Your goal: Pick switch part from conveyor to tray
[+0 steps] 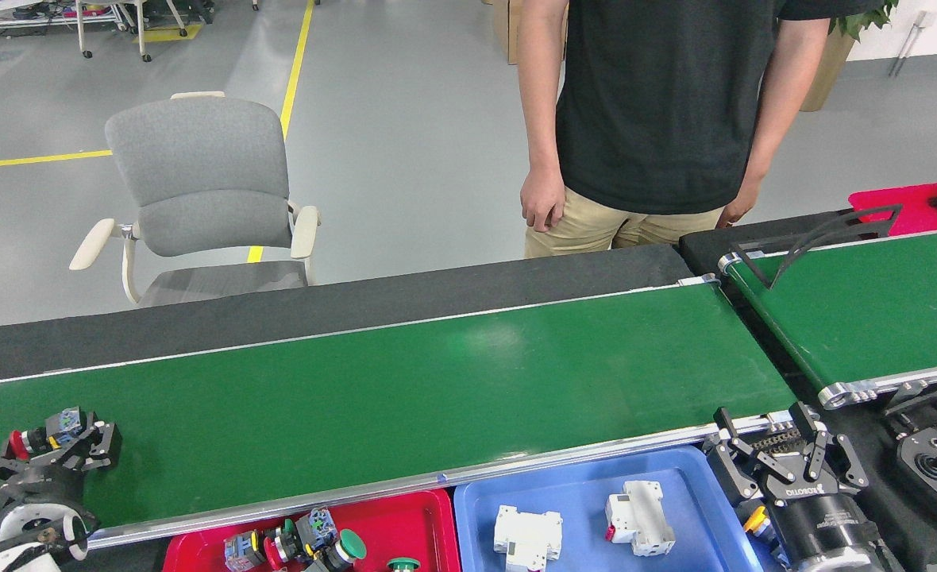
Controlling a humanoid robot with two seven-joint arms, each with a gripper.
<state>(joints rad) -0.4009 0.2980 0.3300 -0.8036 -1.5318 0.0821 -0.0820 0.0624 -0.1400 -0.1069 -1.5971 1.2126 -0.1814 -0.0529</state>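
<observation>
The switch part (48, 430), a red-capped push button with a grey-blue block, lies on its side at the far left of the long green conveyor (437, 389). My left gripper (40, 454) is open, with its dark fingers on either side of the part; I cannot tell whether they touch it. My right gripper (770, 437) stands open with nothing in it at the conveyor's near right corner, beside the blue tray (580, 485). The red tray (413, 528) below the near rail holds several similar push-button parts.
Two white breakers lie in the blue tray. A shorter green belt (857, 310) with black cables runs at the right, with a red bin (905, 199) behind it. A person (643, 119) stands behind the conveyor. A grey chair (198, 191) is at the back left.
</observation>
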